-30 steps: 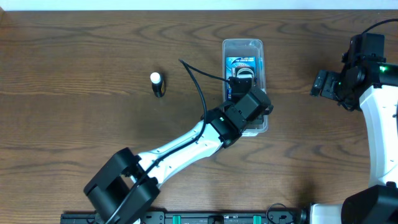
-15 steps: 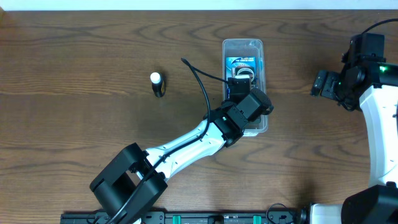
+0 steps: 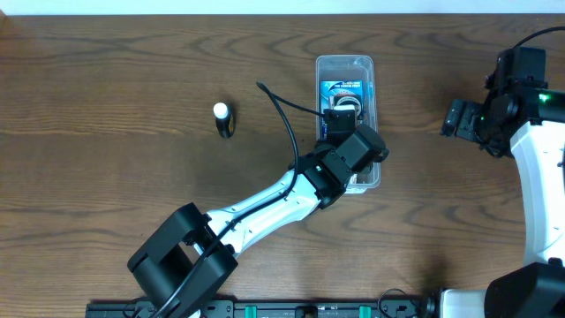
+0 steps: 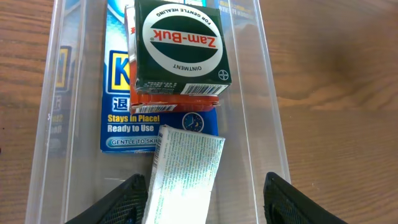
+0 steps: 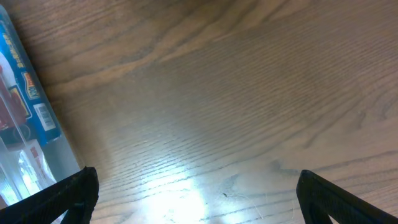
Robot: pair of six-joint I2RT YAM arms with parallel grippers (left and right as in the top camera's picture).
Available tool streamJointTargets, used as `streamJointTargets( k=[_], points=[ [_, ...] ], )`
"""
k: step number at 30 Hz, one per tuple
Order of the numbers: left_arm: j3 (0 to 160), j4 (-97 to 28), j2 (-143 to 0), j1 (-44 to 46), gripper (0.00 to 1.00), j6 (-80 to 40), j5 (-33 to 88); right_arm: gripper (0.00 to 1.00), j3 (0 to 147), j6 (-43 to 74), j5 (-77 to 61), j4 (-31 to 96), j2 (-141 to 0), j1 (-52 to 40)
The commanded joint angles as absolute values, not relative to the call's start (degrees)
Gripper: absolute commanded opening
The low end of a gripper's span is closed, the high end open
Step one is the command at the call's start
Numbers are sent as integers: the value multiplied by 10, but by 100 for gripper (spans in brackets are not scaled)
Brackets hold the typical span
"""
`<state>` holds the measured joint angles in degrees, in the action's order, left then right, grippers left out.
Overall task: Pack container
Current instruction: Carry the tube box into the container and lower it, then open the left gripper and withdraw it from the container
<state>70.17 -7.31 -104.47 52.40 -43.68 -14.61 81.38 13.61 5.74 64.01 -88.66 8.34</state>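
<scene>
The clear plastic container (image 3: 323, 67) stands at the table's middle back; it also shows in the left wrist view (image 4: 264, 81) and at the left edge of the right wrist view (image 5: 37, 155). Inside lie a blue flat pack (image 4: 118, 134), an orange box (image 4: 180, 102), a green Zam-Buk box (image 4: 182, 42) on top, and a white printed box (image 4: 186, 177) at the near end. My left gripper (image 4: 208, 202) is open over the container's near end, its fingers either side of the white box, not closed on it. My right gripper (image 5: 196, 199) is open and empty over bare table at the far right.
A small black tube with a white cap (image 3: 222, 118) lies on the table left of the container. The left arm (image 3: 265, 208) stretches diagonally from the front edge. A black cable (image 3: 287, 124) loops beside the container.
The left arm has shifted slightly at its base between one second ago and now; its gripper stays over the container. The right arm has not moved.
</scene>
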Motion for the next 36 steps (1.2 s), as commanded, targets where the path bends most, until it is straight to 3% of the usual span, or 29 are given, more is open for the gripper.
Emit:
streamJointTargets(
  k=[1, 8, 14, 18, 21, 26, 36],
  points=[
    [709, -71, -1044, 523, 61, -432, -159, 99, 815, 143, 56, 641, -888, 86],
    [727, -81, -1010, 523, 62, -320, -140, 99, 815, 143, 56, 641, -888, 86],
    [740, -170, -927, 490, 63, -225, -142, 99, 815, 143, 56, 640, -888, 86],
    [740, -263, -874, 411, 77, -188, -142, 99, 815, 143, 56, 640, -888, 86],
    [740, -308, -863, 338, 82, -131, -99, 99, 815, 143, 56, 640, -888, 86],
    [740, -334, -885, 233, 83, -72, -4, 99, 815, 143, 56, 641, -888, 86],
    [752, -347, -942, 139, 83, 20, -4, 99, 815, 143, 56, 640, -888, 86]
  ],
)
